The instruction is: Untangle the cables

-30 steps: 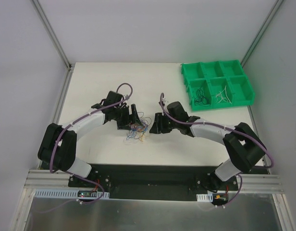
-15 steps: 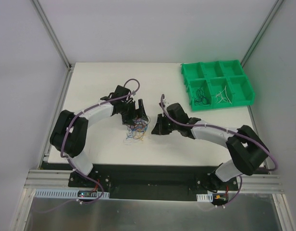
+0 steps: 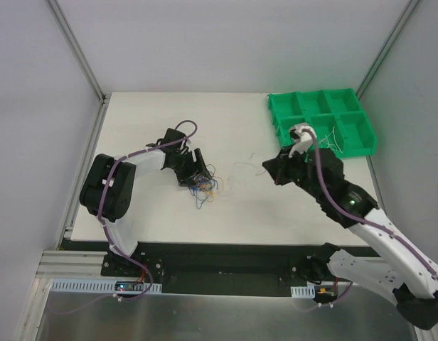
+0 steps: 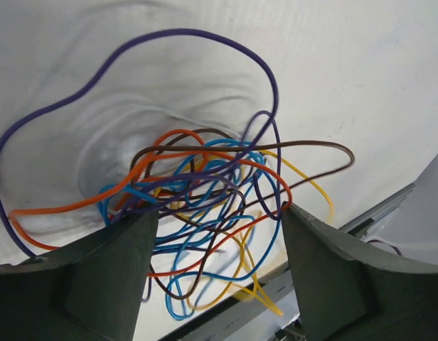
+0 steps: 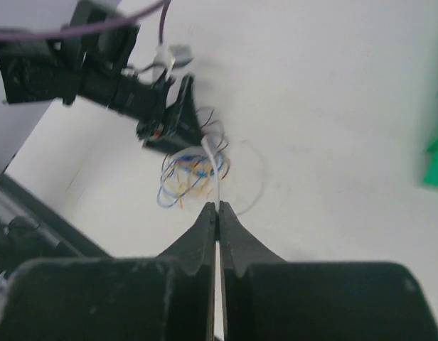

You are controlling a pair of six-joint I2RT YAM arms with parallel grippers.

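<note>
Fingers of right gripper pressed together, pinching white cable. Cable long axis runs 12 o'clock from tips, into tangle. Fingers of left gripper spread, straddling tangle. Top view: tangle 9 o'clock of right gripper, left gripper nearer. Likely pull toward 3 o'clock.

our right tool has drawn back from the tangle toward the green bin, pinching one white cable pulled out behind it; our left arm's elbow swung inward.
</note>
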